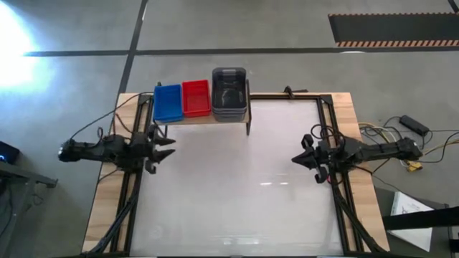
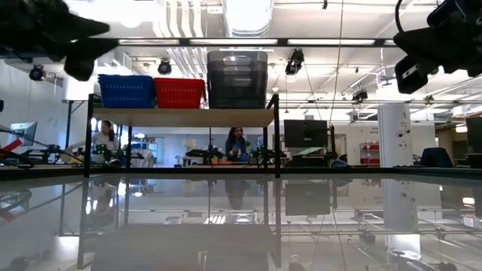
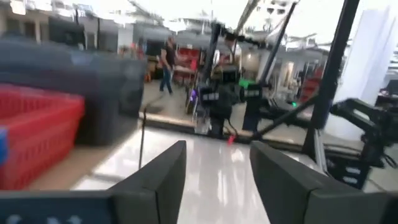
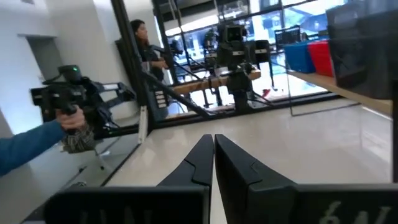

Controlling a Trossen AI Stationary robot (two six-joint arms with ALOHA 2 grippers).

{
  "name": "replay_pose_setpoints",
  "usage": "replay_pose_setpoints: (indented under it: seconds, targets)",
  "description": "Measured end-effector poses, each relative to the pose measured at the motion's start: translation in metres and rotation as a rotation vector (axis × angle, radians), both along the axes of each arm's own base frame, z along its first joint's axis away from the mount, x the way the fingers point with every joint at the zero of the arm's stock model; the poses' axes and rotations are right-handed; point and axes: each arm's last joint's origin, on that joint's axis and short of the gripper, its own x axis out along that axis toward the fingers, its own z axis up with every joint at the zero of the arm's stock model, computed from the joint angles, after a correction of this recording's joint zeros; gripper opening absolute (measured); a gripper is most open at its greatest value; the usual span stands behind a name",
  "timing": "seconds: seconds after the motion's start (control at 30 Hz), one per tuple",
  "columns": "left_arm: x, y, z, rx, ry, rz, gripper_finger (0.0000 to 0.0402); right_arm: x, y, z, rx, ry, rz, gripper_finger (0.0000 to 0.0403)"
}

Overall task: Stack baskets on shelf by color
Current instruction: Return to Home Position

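On the small wooden-plank shelf on black metal legs (image 1: 188,119), at the white tabletop's (image 1: 237,193) far edge toward the left corner, blue perforated plastic baskets (image 1: 168,102), red perforated plastic baskets (image 1: 195,97) and a taller dark translucent grey basket stack (image 1: 229,92) sit side by side. They're grouped by colour, so sorting looks done. The left hand (image 1: 166,147) hovers by the left edge, fingers spread and empty; the right hand (image 1: 297,159) hovers by the right edge, fingers pressed together and empty, both parked clear of the shelf.
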Motion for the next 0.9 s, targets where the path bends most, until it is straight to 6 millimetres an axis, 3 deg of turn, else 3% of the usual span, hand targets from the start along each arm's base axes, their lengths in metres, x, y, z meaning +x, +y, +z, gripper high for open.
replay_pose_setpoints:
  seconds: [0.1, 0.17, 0.5, 0.67, 0.9]
  targets:
    - [0.003, 0.000, -0.007, 0.043, 0.083, -0.006, 0.0141, 0.000, -0.003, -0.002, -0.005, 0.020, -0.012, 0.0008]
    - [0.003, -0.001, 0.000, 0.067, 0.059, -0.012, 0.0126, 0.000, -0.004, -0.004, -0.006, 0.037, -0.014, 0.0008]
    - [0.008, -0.003, -0.031, 0.105, 0.152, -0.064, 0.0052, 0.000, -0.005, -0.005, -0.003, 0.045, 0.004, 0.0008]
    - [0.010, -0.004, -0.034, 0.170, 0.154, -0.088, 0.0010, 0.000, -0.005, -0.004, -0.049, 0.035, 0.001, 0.0008]
    - [0.012, -0.003, -0.038, 0.162, 0.191, -0.062, 0.0020, 0.000, -0.006, -0.004, -0.118, 0.021, -0.014, 0.0008]
